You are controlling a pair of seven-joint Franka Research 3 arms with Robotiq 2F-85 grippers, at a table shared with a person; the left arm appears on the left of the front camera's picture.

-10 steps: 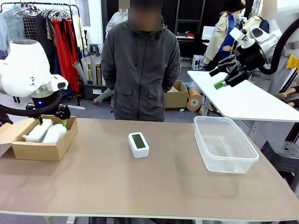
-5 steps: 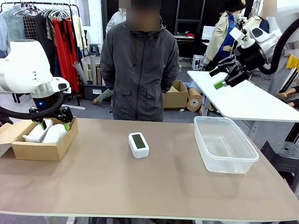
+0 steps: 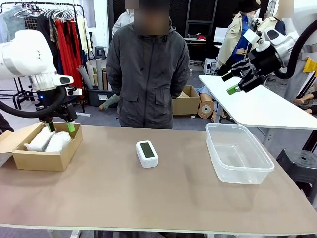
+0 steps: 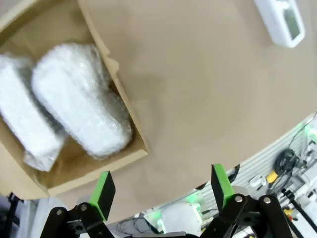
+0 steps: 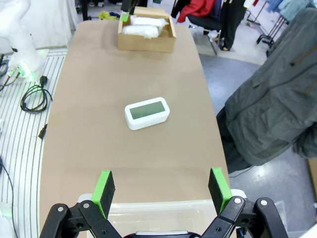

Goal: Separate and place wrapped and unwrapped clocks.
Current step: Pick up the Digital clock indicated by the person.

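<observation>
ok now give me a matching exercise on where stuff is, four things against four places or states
Things:
1. bare clock
2. wrapped bundles
3. clear tub
4. right tool

Places or states:
a. inside the cardboard box
b. on the table, at the robot's right, nothing in it
c. lying alone near the middle of the table
d. raised in the air, open, holding nothing

Pairs: 1-c, 2-a, 3-b, 4-d

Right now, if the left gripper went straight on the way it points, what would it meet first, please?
Most likely the cardboard box at its wall near the corner, or the bare table right beside it. The open left gripper aims just off the nearer wrapped bundle. Depth is unclear, so I cannot say which.
</observation>
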